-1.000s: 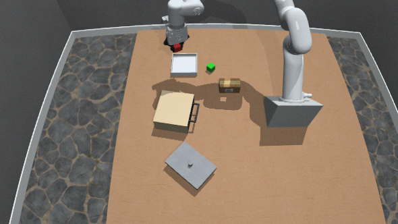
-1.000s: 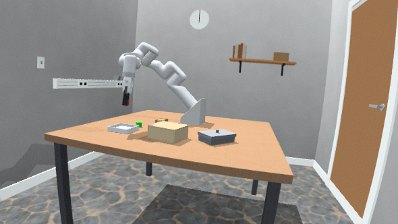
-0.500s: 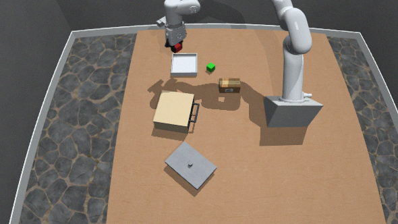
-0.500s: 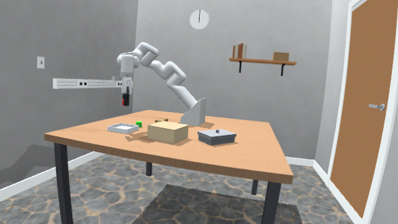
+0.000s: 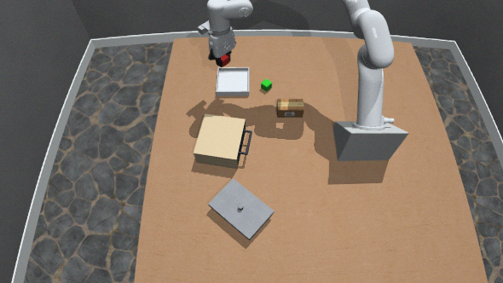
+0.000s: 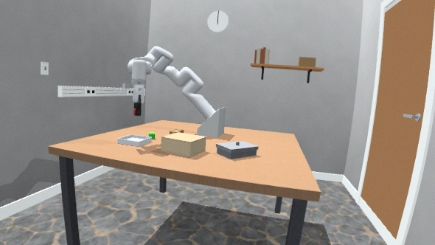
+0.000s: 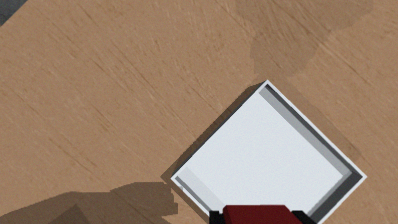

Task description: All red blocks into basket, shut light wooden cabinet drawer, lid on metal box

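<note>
My gripper (image 5: 223,60) (image 6: 137,111) (image 7: 257,216) is shut on a red block (image 5: 225,60) (image 6: 137,110) (image 7: 256,214) and holds it high above the table. In the wrist view the block sits at the bottom edge, over the near rim of the white basket (image 5: 218,81) (image 6: 125,140) (image 7: 320,135), which is empty. The light wooden cabinet (image 5: 218,138) (image 6: 183,144) stands in the middle with its drawer shut, handle (image 5: 246,142) to the right. The grey metal box (image 5: 241,208) (image 6: 237,149) has its lid on.
A green block (image 5: 266,84) (image 6: 151,135) lies right of the basket. A small brown cardboard box (image 5: 290,106) (image 6: 177,130) stands further right. The arm's grey base (image 5: 368,141) (image 6: 212,125) sits on the right of the table.
</note>
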`<state>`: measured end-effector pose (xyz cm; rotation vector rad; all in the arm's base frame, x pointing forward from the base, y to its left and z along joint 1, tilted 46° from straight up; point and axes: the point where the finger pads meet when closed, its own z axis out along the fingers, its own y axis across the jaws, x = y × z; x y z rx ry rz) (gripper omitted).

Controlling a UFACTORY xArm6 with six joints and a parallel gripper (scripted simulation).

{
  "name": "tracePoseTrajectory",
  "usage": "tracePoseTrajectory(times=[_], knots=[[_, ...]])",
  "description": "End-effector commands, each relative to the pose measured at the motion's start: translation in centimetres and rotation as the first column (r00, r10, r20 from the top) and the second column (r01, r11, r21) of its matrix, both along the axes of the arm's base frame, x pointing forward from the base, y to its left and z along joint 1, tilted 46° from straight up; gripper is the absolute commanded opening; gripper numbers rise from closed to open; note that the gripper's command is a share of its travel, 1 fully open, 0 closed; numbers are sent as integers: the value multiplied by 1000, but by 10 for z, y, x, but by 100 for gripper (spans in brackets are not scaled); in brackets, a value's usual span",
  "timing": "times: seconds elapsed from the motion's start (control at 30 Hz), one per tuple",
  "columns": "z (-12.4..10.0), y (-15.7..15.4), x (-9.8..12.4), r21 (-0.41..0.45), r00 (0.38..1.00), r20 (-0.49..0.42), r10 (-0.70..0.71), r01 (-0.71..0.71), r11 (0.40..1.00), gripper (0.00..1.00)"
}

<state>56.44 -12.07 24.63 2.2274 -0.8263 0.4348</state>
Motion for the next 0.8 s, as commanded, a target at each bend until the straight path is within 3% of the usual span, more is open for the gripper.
tracePoseTrajectory(times=[0.0, 0.77], knots=[[1, 0, 1, 1, 1000, 2, 1, -1, 1000, 0], [-11, -11, 2, 6, 1000, -8, -1, 1, 1000, 0]])
